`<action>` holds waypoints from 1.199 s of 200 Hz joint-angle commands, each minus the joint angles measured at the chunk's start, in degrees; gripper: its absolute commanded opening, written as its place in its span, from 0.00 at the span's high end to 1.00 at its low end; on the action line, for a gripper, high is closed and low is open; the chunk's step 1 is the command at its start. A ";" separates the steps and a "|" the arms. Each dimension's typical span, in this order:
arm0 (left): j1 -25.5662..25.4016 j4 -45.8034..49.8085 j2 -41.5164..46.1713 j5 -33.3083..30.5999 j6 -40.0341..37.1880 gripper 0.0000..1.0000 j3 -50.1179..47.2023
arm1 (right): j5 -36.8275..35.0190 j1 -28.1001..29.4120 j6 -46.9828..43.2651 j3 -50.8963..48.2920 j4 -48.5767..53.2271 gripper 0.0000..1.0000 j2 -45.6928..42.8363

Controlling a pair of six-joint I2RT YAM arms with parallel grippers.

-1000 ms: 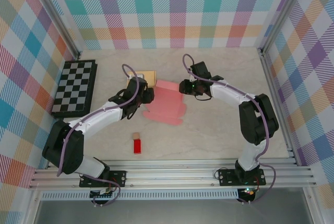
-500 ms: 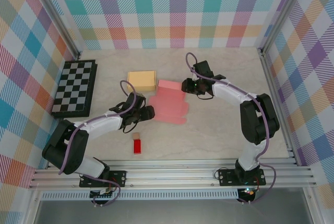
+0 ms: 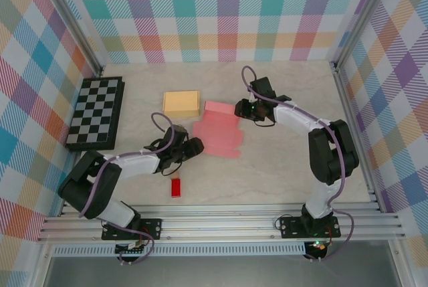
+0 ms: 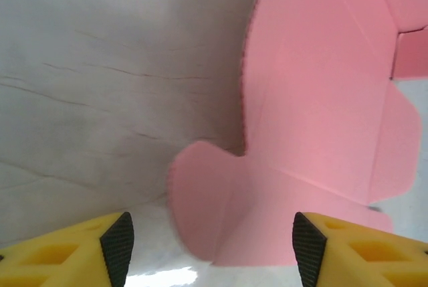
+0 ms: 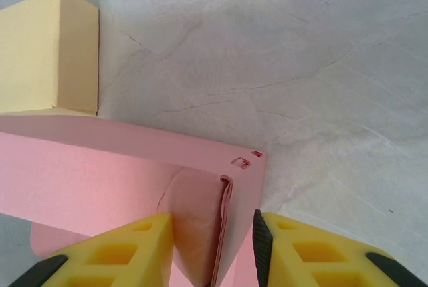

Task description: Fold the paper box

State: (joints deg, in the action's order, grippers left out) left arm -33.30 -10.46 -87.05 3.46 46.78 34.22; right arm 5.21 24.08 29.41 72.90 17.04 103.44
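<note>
At frame centre, the paper box (image 3: 217,134) lay half-formed on the desk (image 3: 287,160); the right tool (image 3: 238,109) clamped its raised wall (image 5: 134,150), likely steadying it, while the left tool (image 3: 196,145), jaws apart, faced a flap (image 4: 200,200).

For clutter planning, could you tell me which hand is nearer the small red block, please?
Left. The left hand is just beyond the red block, beside the pink paper box; the right hand grips that box's far end.

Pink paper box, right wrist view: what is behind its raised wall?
A yellow block stands behind the pink paper box, on the table. The wall covers the table right behind it, so whether they touch cannot be told.
</note>
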 commanded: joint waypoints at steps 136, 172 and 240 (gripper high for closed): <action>-2.56 42.74 4.05 -7.79 -29.52 1.00 28.93 | 4.23 -6.61 -4.50 -3.89 4.21 0.42 -17.21; -1.77 61.12 3.13 -6.82 -44.61 1.00 40.70 | 11.92 -6.94 -24.73 0.85 8.06 0.41 -24.74; -2.11 78.91 2.96 3.70 -60.34 1.00 58.00 | 41.82 -3.69 -75.01 9.83 16.28 0.49 -21.28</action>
State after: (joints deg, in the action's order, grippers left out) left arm -35.48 58.81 -83.88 3.16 -6.20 87.50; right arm 35.46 17.82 -22.61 79.64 27.42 79.40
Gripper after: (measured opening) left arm 0.046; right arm 0.513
